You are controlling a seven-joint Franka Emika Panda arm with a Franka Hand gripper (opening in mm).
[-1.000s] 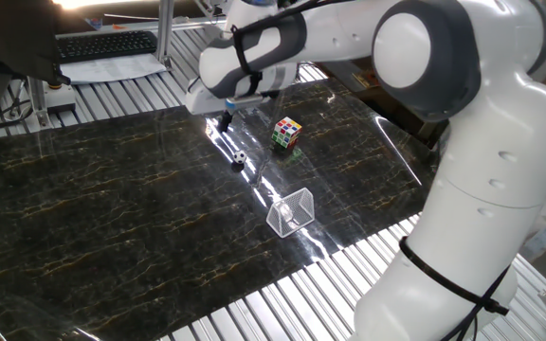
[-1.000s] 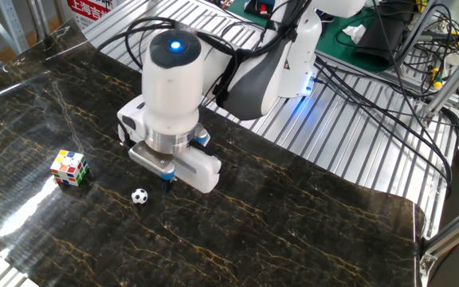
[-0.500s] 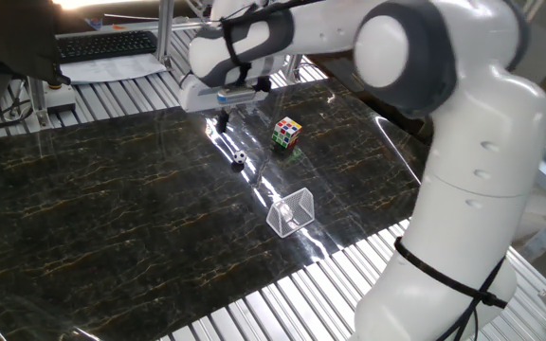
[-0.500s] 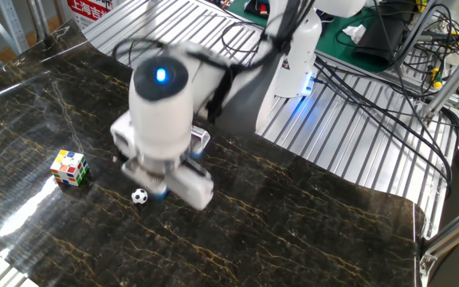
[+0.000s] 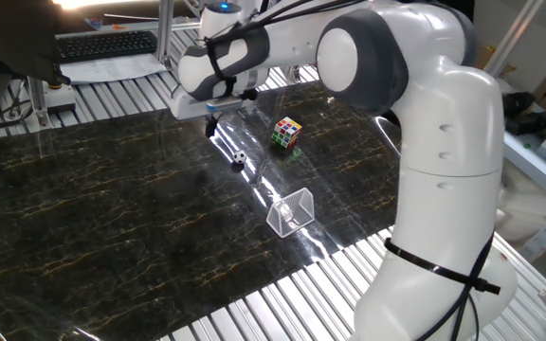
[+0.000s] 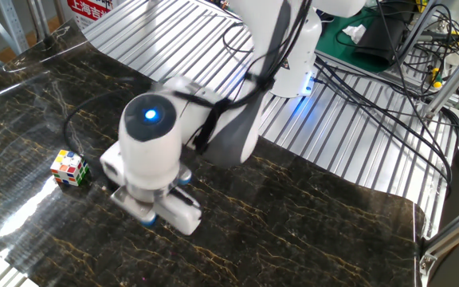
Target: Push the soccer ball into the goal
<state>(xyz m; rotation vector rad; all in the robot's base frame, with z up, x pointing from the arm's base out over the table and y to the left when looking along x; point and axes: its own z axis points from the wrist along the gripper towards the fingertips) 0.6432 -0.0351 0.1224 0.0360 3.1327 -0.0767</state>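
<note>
Since a second ago the arm has swung its wrist leftward in one fixed view, and the tool still hangs past the far side of the soccer ball; the ball, goal and cube lie where they did.

Nearest in that view, toward the front edge of the dark marbled desk, stands the goal — one only, a wedge of silvery wire and clear netting. Its long axis seems to run roughly across the line toward the ball, but which face is the open mouth cannot be told. Farther back lies the one soccer ball, white with black patches, resting on the desk well apart from the goal. Being round, it has no long axis or heading.

Just beside the ball on its far side, and slightly left, is the tool, apart from the ball and pointing down at the desk. Its short dark fingers look close together with nothing between them, though the state cannot be told for certain. Right of the ball, at about the same depth, sits a single multicoloured cube.

In the other fixed view the wrist covers the ball — only the cube shows.
</note>
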